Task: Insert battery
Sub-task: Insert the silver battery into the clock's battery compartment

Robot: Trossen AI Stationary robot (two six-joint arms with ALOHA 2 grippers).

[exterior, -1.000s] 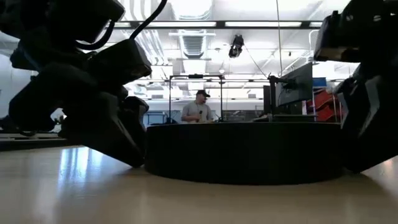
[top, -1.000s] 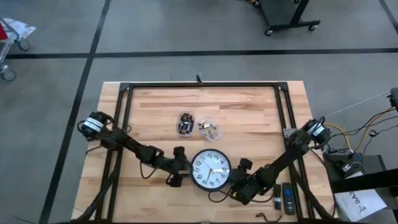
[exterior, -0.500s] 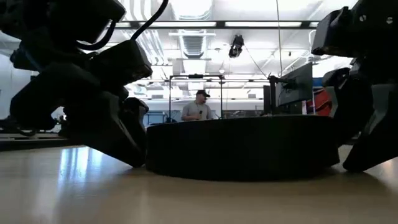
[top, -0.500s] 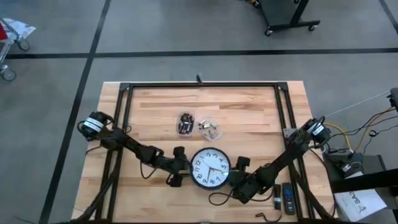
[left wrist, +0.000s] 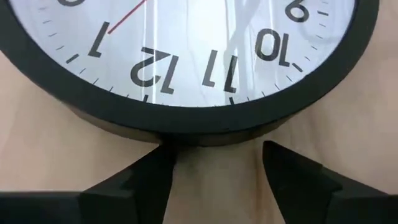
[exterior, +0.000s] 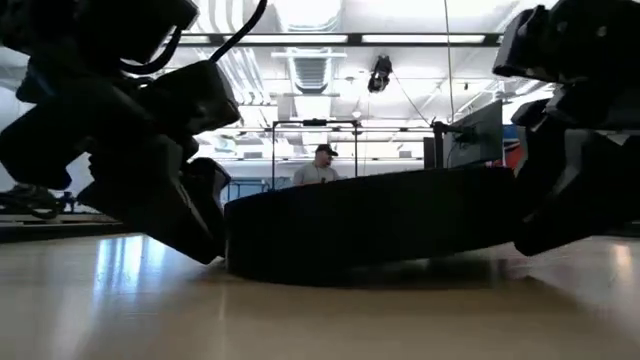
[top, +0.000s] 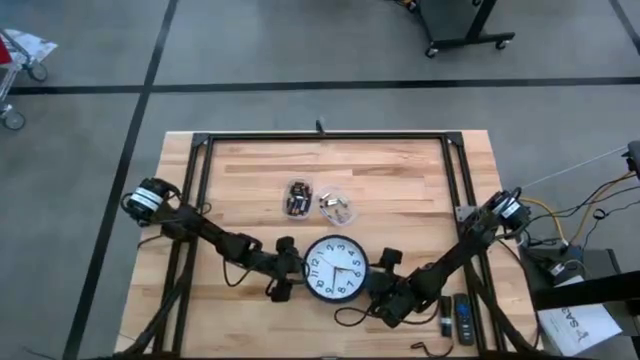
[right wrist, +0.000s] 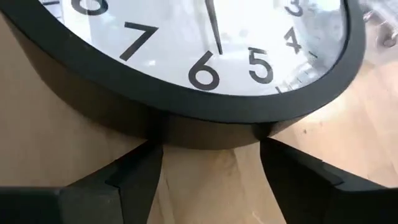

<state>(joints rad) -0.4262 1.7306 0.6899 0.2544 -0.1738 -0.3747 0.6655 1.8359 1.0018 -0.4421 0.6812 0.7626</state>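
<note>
On the wooden worktop (top: 400, 180) the left pincer (top: 280, 270) sat at the clock's left rim, near the 11 and 12 in its wrist view, fingers (left wrist: 140, 180) spread wide with the tips right at the black rim. The clock (top: 335, 269) lay face up between the two pincers, toward the worktop's near edge. The right pincer (top: 385, 278) was at the opposite rim, by the 5 and 6, its fingers (right wrist: 134, 171) also parted and straddling the rim's edge.

Compared with a second before, the clock's right side had lifted: in the low view its body (exterior: 370, 225) was tilted, right edge clear of the wood, where it had lain flat. From above it had slid a little leftward, and the right pincer had followed it.

Behind the clock, close together, sat two small clear containers: one with dark batteries (top: 298, 197), one with light bits (top: 338, 207). A remote (top: 462, 318) lay near the right arm. A person (exterior: 320, 165) stood far off in the room.
</note>
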